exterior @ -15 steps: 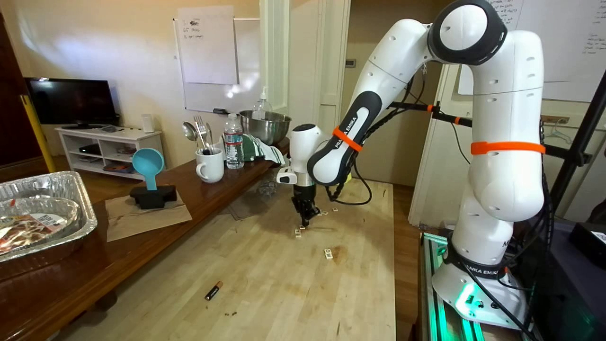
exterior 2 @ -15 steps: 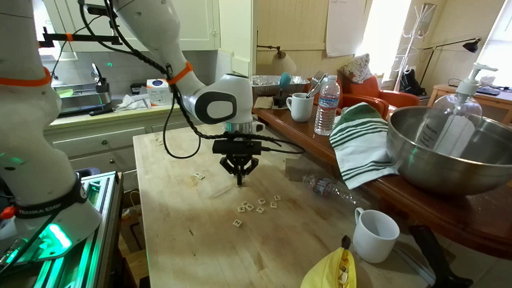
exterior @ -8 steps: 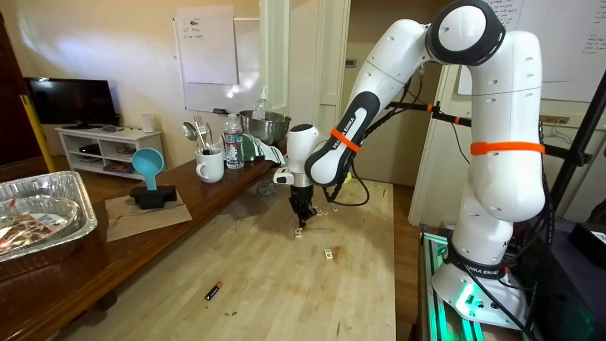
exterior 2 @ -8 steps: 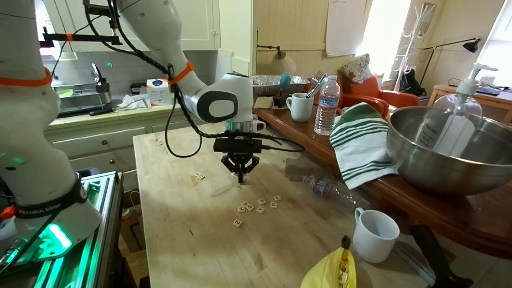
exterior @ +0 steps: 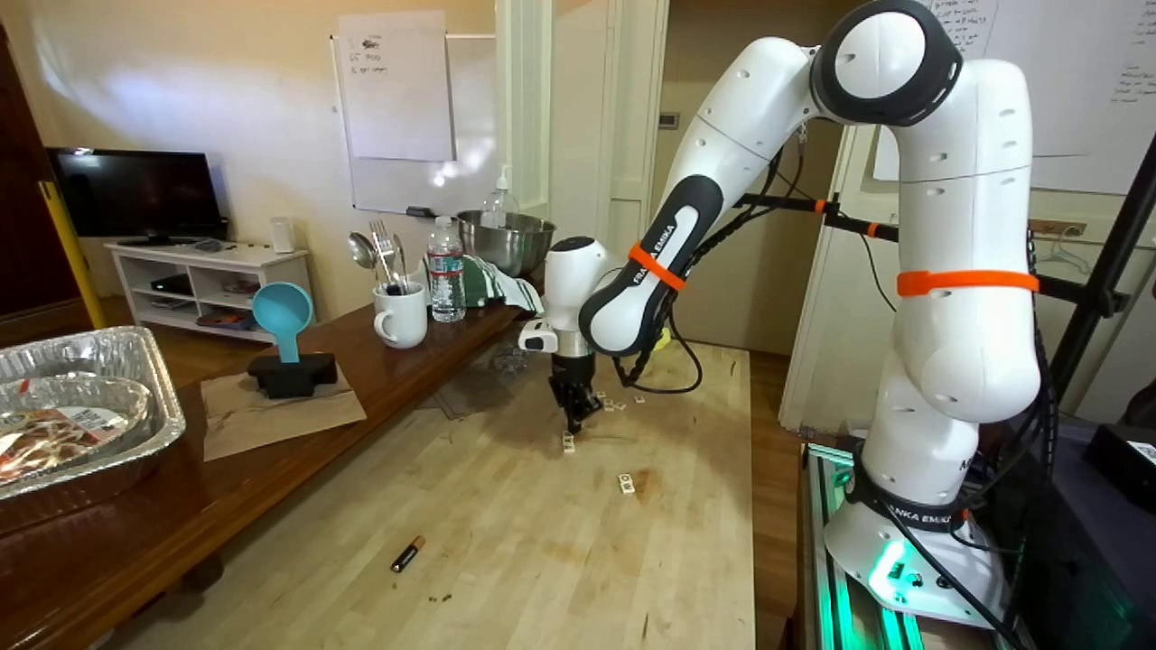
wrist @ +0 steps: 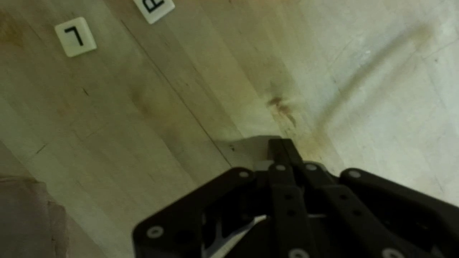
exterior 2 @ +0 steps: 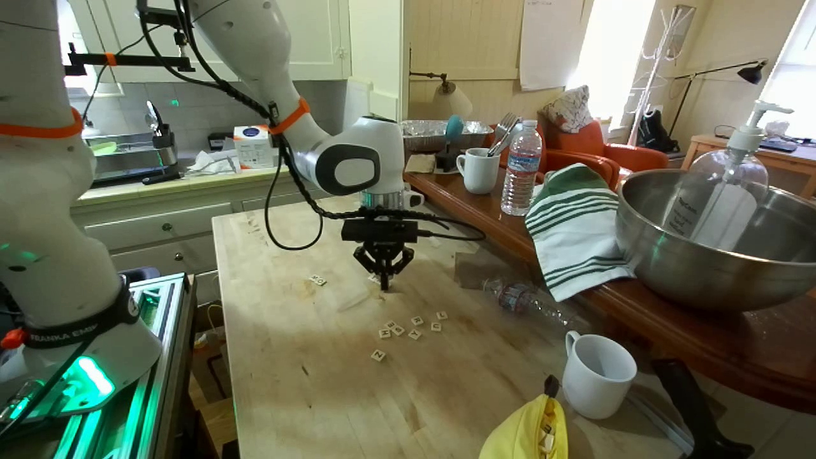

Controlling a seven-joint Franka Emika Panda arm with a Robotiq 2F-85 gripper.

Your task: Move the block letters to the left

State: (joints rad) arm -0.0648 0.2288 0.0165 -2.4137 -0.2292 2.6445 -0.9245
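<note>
The block letters are small pale tiles with dark letters on the wooden table. Several lie loosely grouped (exterior 2: 398,330) in an exterior view, with a single tile (exterior 2: 378,355) nearer that camera and a pair (exterior 2: 317,280) apart. The pair (exterior: 626,483) also shows in an exterior view. A short row of tiles (exterior: 568,443) lies at my fingertips, partly hidden. My gripper (exterior: 573,428) points down, close to the tabletop. In the wrist view the gripper (wrist: 281,143) is shut with nothing visible between its fingers. An L tile (wrist: 75,37) and another tile (wrist: 153,9) lie beyond the fingers.
A battery (exterior: 407,553) lies on the table. A yellow pouch (exterior 2: 532,427), a white mug (exterior 2: 599,376) and a lying plastic bottle (exterior 2: 523,299) are on the table in an exterior view. The raised brown counter (exterior: 361,379) runs along one side.
My shut gripper has moved slightly left in one exterior view and slightly away from the camera in another. The tile at its fingertips has shifted against the short row.
</note>
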